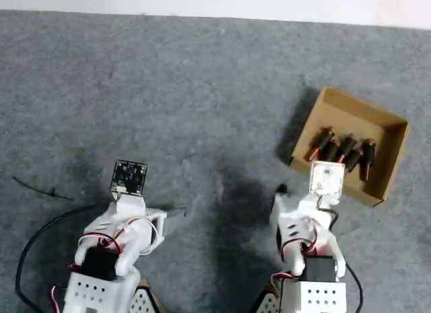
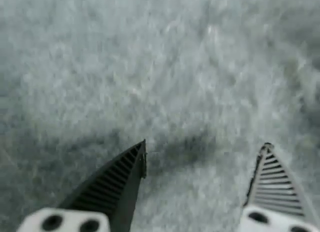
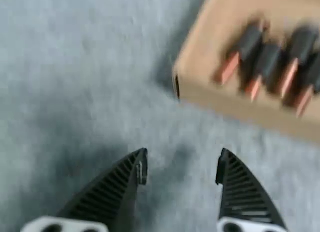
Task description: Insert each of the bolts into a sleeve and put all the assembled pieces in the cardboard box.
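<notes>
your left tool point(image 2: 205, 145) hangs low over bare grey worktop point(image 2: 150, 52). its two fingers are spread wide and there is nothing between them. your right tool point(image 3: 184, 152) is parted too, narrower than the left, and it is also empty. it sits above the worktop just short of the box point(image 3: 235, 110), off that box's near corner.

from above, the box point(image 1: 399, 155) lies by the right edge of the worktop point(image 1: 202, 91), about midway between the far and near edges and turned at an angle to them. the pieces point(image 1: 340, 149) lie inside it, side by side and touching. they are dark sleeves with copper ends sticking out toward the near edge. you can count at least four, but the exact number is hard to tell. in the right wrist view they show as the same row of pieces point(image 3: 270, 62).

both arms stand at the near edge, the left arm point(image 1: 114, 239) toward the left corner and the right arm point(image 1: 306, 235) beside the box. a thin black tie point(image 1: 40, 190) lies near the left edge, and a black cable point(image 1: 30, 249) loops by the left arm.
</notes>
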